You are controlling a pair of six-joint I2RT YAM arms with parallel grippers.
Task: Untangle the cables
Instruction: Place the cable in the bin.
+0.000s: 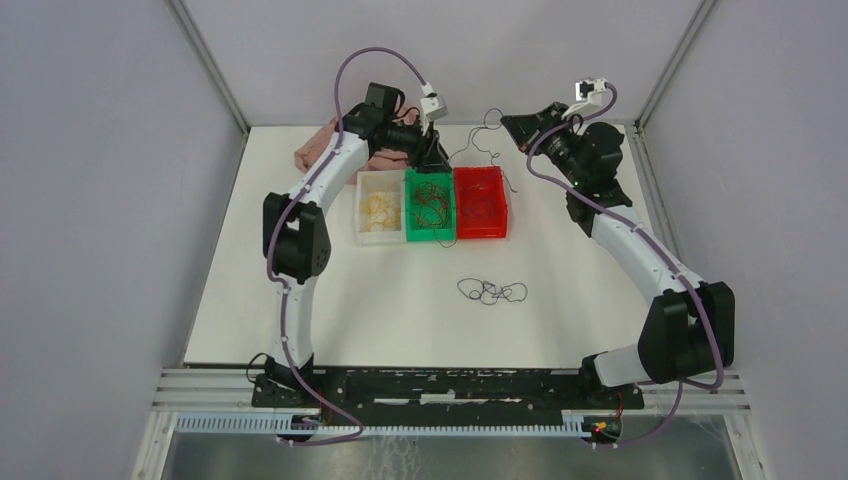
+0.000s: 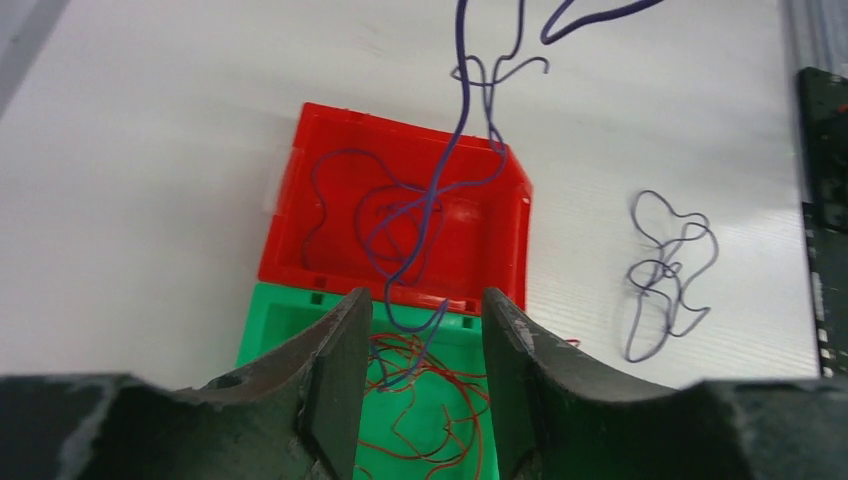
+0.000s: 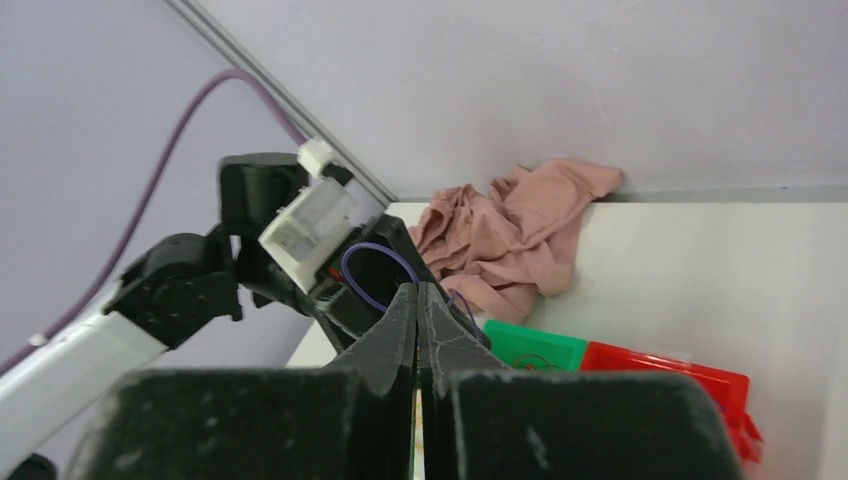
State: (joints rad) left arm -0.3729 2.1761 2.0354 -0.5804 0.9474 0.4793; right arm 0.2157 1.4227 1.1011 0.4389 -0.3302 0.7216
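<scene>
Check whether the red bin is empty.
Not empty: loops of purple cable lie inside the red bin, one strand rising up out of it.

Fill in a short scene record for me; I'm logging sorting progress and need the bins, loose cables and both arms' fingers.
clear bin: yellow cables
green bin: red-brown cables
red bin: lower part of a purple strand
table: separate purple tangle
left fingers: open over the green bin, strand hanging between them, not pinched
right fingers: shut on the strand's upper end, above the bins
far corner: pink cloth
</scene>
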